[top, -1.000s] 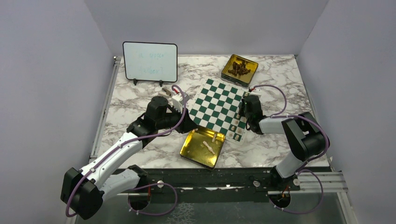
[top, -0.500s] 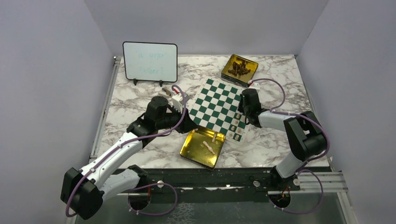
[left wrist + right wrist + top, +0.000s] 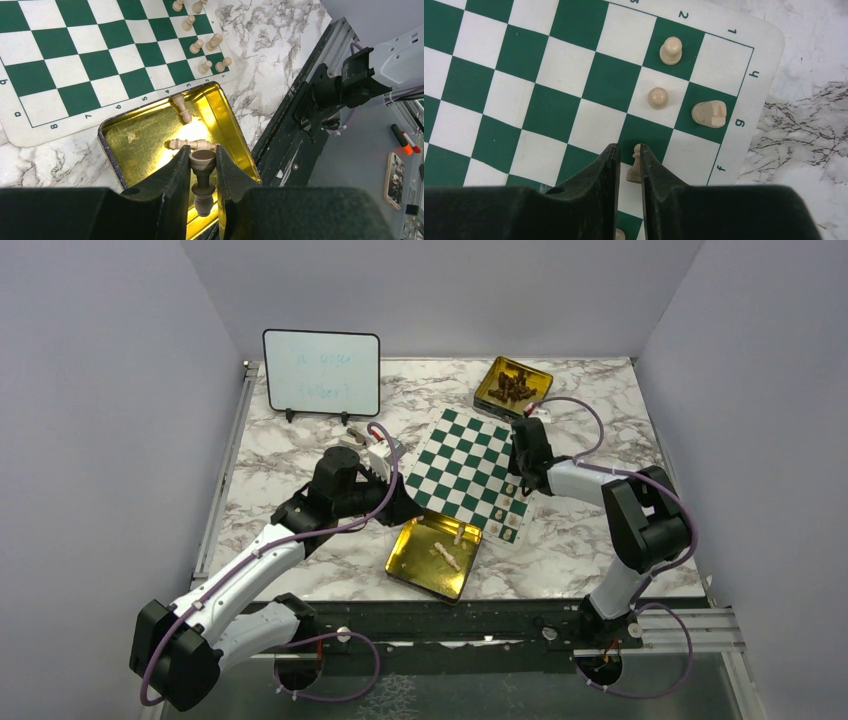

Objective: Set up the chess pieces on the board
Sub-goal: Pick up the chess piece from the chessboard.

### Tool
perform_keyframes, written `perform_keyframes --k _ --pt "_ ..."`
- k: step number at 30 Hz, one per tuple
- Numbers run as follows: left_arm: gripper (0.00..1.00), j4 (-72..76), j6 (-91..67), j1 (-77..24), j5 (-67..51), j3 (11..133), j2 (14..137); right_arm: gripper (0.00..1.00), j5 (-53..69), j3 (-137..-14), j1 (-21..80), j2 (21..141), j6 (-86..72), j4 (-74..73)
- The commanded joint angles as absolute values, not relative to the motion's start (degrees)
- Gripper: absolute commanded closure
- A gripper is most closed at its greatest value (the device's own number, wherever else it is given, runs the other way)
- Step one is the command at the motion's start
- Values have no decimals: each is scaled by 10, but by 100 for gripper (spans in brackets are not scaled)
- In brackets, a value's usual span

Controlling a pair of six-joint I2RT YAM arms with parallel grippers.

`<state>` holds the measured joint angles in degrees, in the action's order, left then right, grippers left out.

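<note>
The green-and-white board (image 3: pixel 465 465) lies mid-table. My left gripper (image 3: pixel 400 505) hangs over the near gold tin (image 3: pixel 415 570), shut on a chess piece (image 3: pixel 202 175) whose round base sits at the fingertips. Two pale pieces (image 3: pixel 192 144) lie in that tin (image 3: pixel 130 145). Several pieces (image 3: pixel 210 42) stand along the board's right edge. My right gripper (image 3: pixel 520 468) is low over that edge, its jaws narrow around a tilted pawn (image 3: pixel 634 167). The pawn rests against the right finger, with a slit to the left one. Two pawns (image 3: pixel 657 97) and a knight (image 3: pixel 709 113) stand just beyond.
A black-framed whiteboard (image 3: pixel 321 373) stands at the back left. A second gold tin (image 3: pixel 513 390) with dark pieces sits behind the board's far corner. A black rail (image 3: pixel 500 625) runs along the near table edge, and walls close in both sides.
My right gripper has moved towards the back along the board's right edge. The left arm and its piece have stayed still.
</note>
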<state>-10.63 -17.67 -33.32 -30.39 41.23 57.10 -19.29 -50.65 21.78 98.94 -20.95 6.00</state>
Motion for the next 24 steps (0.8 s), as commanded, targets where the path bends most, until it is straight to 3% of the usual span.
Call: perform_keyframes --k 1,24 --pt "77 -108 -167 -330 -301 404 559 74 -214 -544 208 1007 -208 5" --pt "77 -110 -165 -329 -298 404 559 73 -190 -624 200 1066 -183 -89"
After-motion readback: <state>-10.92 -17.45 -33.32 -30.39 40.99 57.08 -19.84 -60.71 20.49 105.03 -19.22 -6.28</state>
